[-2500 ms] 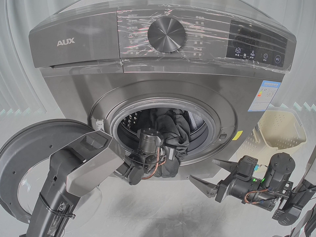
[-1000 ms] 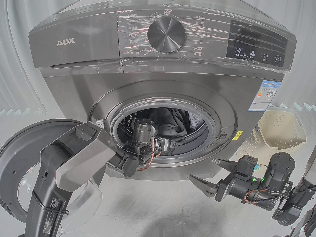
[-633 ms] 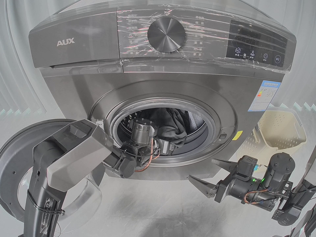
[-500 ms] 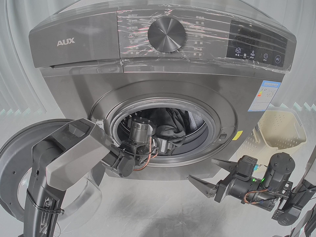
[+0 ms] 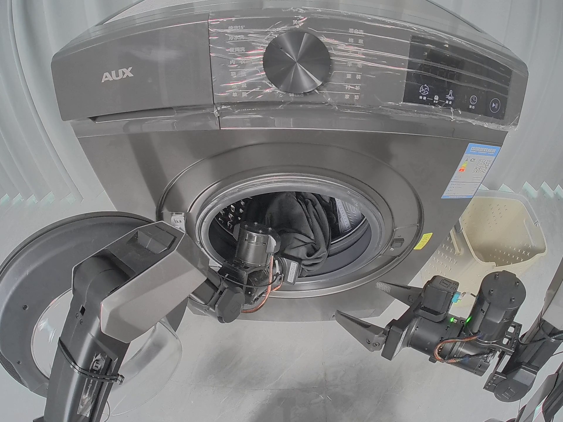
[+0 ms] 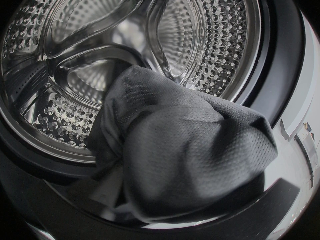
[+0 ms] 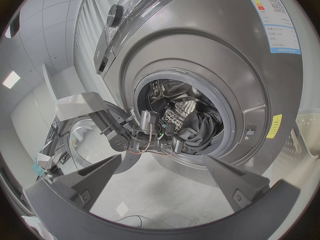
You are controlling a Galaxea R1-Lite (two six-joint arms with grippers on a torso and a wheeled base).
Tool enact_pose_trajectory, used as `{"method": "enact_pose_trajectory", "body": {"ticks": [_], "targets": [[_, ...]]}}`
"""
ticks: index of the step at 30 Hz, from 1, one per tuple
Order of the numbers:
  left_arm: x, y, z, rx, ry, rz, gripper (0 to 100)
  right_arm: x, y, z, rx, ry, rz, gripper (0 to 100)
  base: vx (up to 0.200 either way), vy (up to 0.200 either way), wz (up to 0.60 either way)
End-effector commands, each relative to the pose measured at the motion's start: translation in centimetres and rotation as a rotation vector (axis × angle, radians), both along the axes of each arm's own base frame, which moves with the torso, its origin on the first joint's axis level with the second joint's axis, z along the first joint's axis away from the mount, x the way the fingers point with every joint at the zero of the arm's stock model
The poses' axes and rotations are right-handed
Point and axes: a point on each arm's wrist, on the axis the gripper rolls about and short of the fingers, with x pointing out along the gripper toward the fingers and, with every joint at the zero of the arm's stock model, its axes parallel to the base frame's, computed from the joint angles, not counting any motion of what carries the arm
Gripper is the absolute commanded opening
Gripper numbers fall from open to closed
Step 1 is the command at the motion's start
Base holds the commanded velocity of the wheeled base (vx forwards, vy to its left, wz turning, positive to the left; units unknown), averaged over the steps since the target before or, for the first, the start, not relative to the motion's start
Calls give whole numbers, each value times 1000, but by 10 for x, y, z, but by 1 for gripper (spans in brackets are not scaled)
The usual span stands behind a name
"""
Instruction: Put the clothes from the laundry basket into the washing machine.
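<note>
The left pincer (image 5: 296,265) sits at the mouth of the washing machine (image 5: 146,165), buried in the dark garment (image 6: 186,144), so I cannot tell whether it is clamped. The garment lies over the drum (image 6: 200,27) rim, seemingly partly inside. The right pincer (image 5: 359,301) hangs spread wide and empty below the opening. The cream laundry basket (image 5: 504,230) stands at the machine's right.

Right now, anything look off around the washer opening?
Yes. The dark garment is not fully inside the drum: it sits bunched at the mouth and sags over the lower lip of the door seal. A closing door would likely pinch it.
</note>
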Motion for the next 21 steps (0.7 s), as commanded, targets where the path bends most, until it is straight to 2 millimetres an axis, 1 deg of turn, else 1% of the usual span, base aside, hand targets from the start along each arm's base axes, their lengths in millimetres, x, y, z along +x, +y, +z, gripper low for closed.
{"method": "enact_pose_trajectory", "body": {"ticks": [1, 4, 6, 10, 14, 17, 20, 21], "targets": [[3, -1, -5, 2, 5, 1, 0, 1, 1, 1, 4, -3, 1, 100, 0, 0, 0], [7, -3, 1, -16, -19, 4, 0, 0, 1, 1, 4, -3, 3, 100, 0, 0, 0], [14, -7, 14, -51, -65, 10, 0, 0, 1, 1, 5, -5, 3, 100, 0, 0, 0], [36, -7, 38, -121, -173, 60, 0, 0, 1, 1, 4, -7, 3, 100, 0, 0, 0], [56, -7, 57, -195, -260, 113, 0, 1, 1, 2, 9, -9, 1, 100, 0, 0, 0], [68, -3, 63, -221, -303, 131, 0, 1, 1, 2, 9, -9, 1, 100, 0, 0, 0], [79, 0, 64, -239, -336, 150, 0, 2, 2, 2, 10, -8, 1, 100, 0, 0, 0], [79, 0, 64, -239, -336, 150, 0, 2, 2, 2, 10, -8, 1, 100, 0, 0, 0]]}}
